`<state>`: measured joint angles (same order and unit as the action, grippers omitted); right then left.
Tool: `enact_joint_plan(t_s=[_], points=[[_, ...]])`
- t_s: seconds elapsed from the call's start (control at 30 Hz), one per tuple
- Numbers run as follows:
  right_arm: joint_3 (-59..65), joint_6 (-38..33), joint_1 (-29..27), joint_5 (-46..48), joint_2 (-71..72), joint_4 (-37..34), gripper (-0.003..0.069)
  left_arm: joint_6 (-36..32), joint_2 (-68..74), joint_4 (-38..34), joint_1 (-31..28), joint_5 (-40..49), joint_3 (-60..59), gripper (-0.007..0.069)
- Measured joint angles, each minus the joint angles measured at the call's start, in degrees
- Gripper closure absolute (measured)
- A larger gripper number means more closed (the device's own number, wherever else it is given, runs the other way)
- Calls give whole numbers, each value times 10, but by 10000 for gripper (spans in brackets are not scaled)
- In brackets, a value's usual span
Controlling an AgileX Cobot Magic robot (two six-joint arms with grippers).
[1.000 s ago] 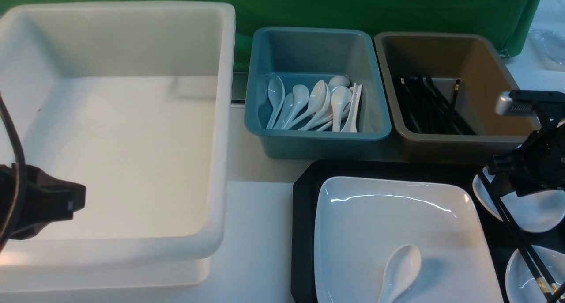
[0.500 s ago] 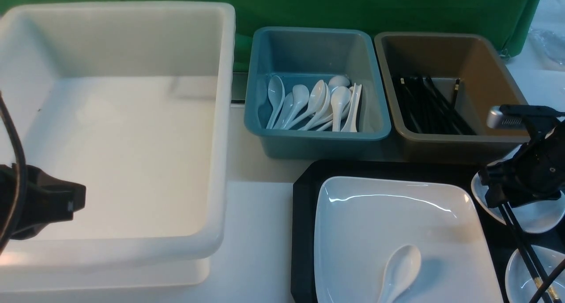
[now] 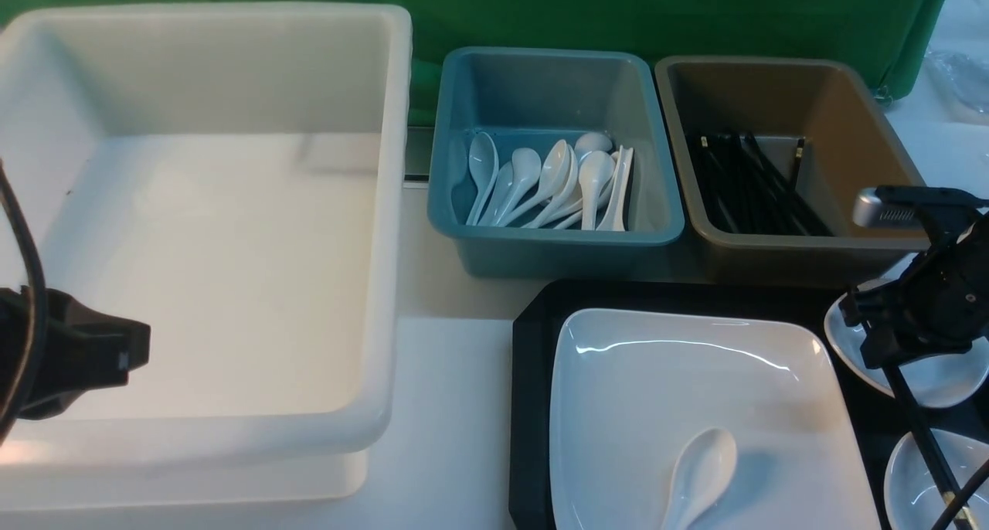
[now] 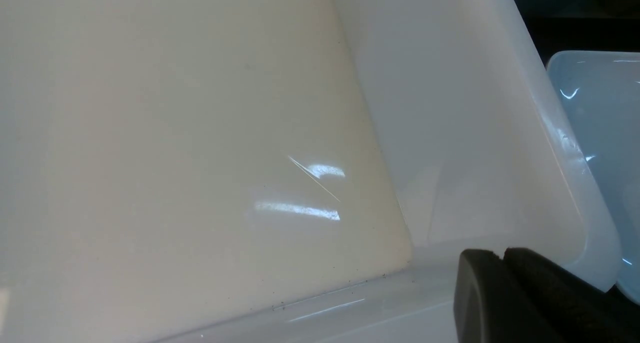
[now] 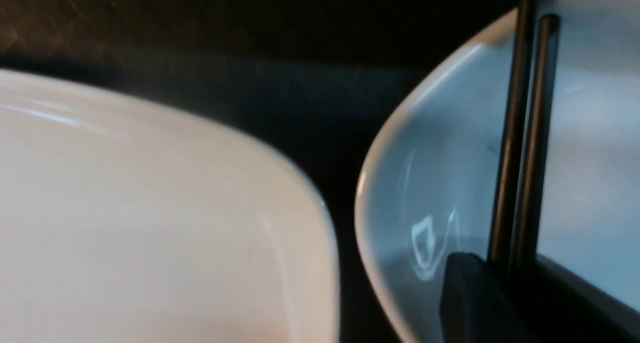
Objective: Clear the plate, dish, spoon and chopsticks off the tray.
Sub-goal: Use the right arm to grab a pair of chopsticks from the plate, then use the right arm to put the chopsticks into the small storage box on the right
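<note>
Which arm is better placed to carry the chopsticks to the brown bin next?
Right: right tool grips the chopsticks near the brown bin; left tool sits shut over the white tub.

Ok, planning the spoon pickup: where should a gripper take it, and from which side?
The spoon lies flat in the plate, handle toward the robot. Likely take the neck, where bowl narrows into handle, from above, jaws across it; the bowl looks too wide.
</note>
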<state>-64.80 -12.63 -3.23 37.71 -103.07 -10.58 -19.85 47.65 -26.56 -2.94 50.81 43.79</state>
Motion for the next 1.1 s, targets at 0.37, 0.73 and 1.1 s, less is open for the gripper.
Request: enact_joint_plan(t_s=[0.37, 0.73, 1.1], points=[[0, 7, 0, 68, 82, 0, 594, 0, 0, 0, 0, -1, 0, 608], [-2, 1, 0, 81, 118, -22, 594, 1, 0, 0, 0, -12, 0, 608], [-172, -3, 0, 117, 126, -61, 594, 1, 0, -1, 0, -21, 0, 608]])
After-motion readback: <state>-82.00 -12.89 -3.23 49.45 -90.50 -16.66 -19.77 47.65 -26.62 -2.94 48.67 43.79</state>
